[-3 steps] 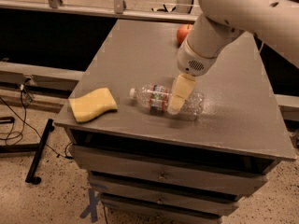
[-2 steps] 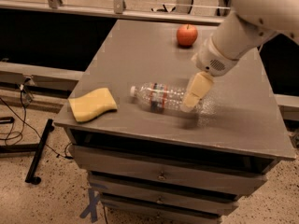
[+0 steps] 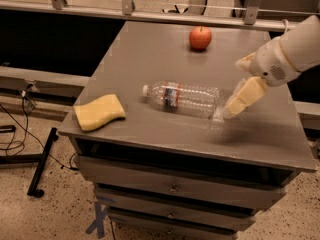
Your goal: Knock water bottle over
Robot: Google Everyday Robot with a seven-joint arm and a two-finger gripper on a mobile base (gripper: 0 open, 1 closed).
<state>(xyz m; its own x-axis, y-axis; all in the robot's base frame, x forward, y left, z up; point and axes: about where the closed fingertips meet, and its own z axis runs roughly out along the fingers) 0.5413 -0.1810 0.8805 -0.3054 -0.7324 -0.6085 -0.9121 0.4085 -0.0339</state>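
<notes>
1 water bottle (image 3: 182, 99) is what I am watching, and it lies flat on its side on the grey table top (image 3: 150, 49), towards the front half and a little right of the middle. Its white cap (image 3: 145, 90) points to the left of the camera view, and its base points right. The red, white and blue label band (image 3: 172, 95) wraps the body nearer the cap end, and the clear ribbed plastic lets the grey surface show through.

Just beside the base end sits the gripper (image 3: 231, 110), pale yellow and angled down and to the left from the white arm (image 3: 287, 56) that reaches in from the right edge of the view. Its tip is low over the table and right next to the bottle's base; I cannot tell whether the 2 are touching. The gripper is spread wide open. Nothing is held in it that I can see.

Well apart from the bottle, 1 red apple (image 3: 200, 37) stands upright near the far edge of the table. A yellow sponge (image 3: 99, 112) lies near the front left corner, to the left of the cap with bare table between them.

Below the top, the cabinet front shows stacked drawers (image 3: 172, 186). On the speckled floor a blue tape cross (image 3: 97, 219) sits in front of the cabinet, and dark cables (image 3: 15, 134) trail at the left.
</notes>
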